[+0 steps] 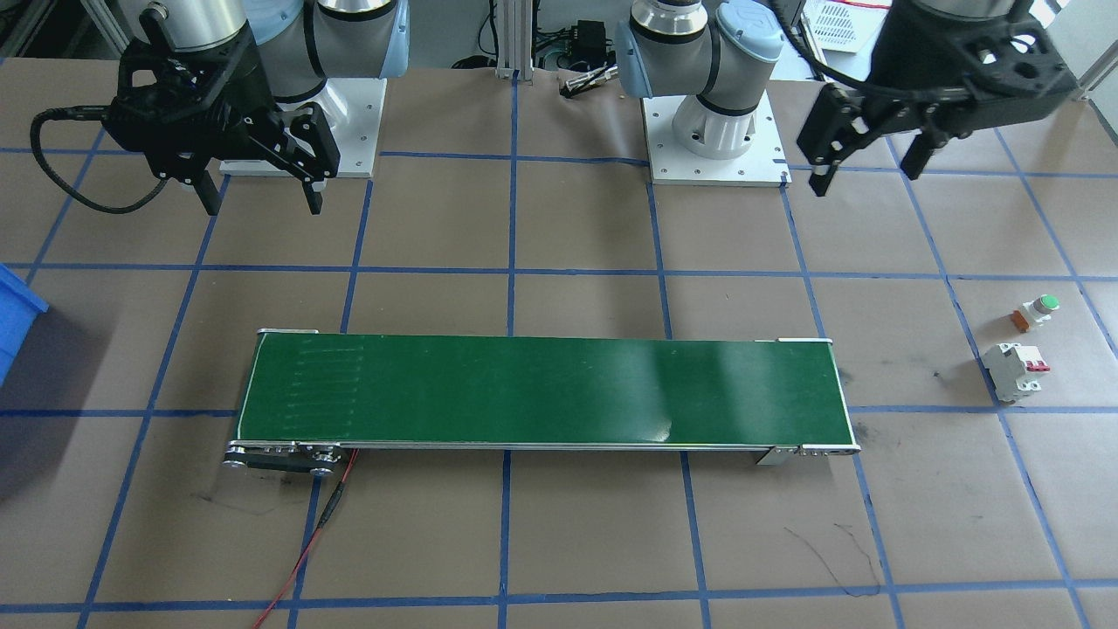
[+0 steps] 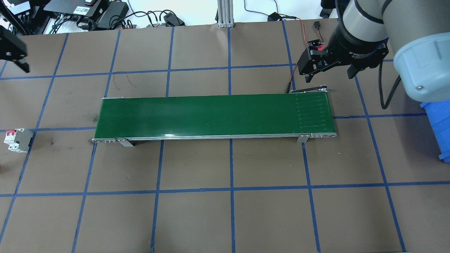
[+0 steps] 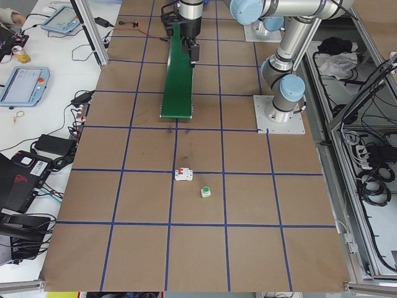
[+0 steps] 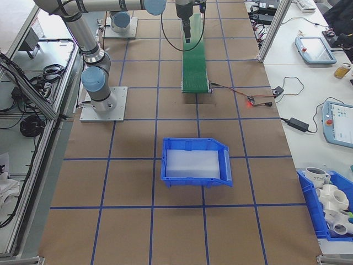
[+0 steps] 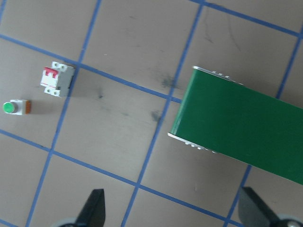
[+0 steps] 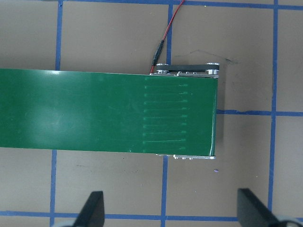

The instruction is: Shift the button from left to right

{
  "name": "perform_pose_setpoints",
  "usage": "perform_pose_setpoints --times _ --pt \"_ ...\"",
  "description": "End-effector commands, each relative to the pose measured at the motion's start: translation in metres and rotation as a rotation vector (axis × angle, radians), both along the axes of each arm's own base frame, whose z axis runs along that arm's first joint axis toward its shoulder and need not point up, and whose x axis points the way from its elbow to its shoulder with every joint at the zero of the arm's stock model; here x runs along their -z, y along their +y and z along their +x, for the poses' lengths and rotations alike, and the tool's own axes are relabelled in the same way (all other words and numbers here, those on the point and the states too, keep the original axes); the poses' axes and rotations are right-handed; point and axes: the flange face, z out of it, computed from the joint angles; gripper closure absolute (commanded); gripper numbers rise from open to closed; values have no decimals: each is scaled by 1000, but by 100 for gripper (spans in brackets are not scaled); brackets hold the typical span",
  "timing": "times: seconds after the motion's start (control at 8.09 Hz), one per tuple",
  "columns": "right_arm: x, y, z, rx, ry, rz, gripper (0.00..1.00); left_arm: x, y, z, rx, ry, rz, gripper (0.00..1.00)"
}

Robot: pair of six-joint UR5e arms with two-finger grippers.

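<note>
- Green-topped button [image 1: 1037, 311] sits on our left side of the tabletop [image 1: 576, 533], beside a white breaker [image 1: 1013, 370].
- Both our fingers, left [image 1: 867, 170] and right [image 1: 259, 196], are open and hold nothing.
- We have not picked it up yet.

The button [image 1: 1037, 311] stands upright on the bench [image 1: 576, 218] at far right, just beside the circuit breaker [image 1: 1014, 371]; both tools hang spread apart above.
</note>
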Motion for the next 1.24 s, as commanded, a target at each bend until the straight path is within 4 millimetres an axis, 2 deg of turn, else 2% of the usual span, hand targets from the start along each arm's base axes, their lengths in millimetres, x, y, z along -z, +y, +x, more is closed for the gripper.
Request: perform_pose_setpoints --times 0.0,0.12,0.25,0.37,0.49,0.62,0.87,1.11 --pt "0 0 0 0 0 1 0 11 43 150 -143 17 39 0" --pt "0 0 0 0 0 1 0 26 69 218 -169 34 62 0" --pt "0 0 0 -2 0 1 0 52 86 282 -217 71 93 0" --pt "0 0 0 0 0 1 0 106 95 344 -182 143 150 0" --pt "0 0 0 0 0 1 0 149 97 383 -140 179 174 0" --pt "0 0 0 0 0 1 0 178 103 405 -126 199 186 0" --pt "0 0 0 0 0 1 0 187 96 424 -94 116 138 0" --pt "0 0 0 0 0 1 0 225 84 433 -90 126 145 0"
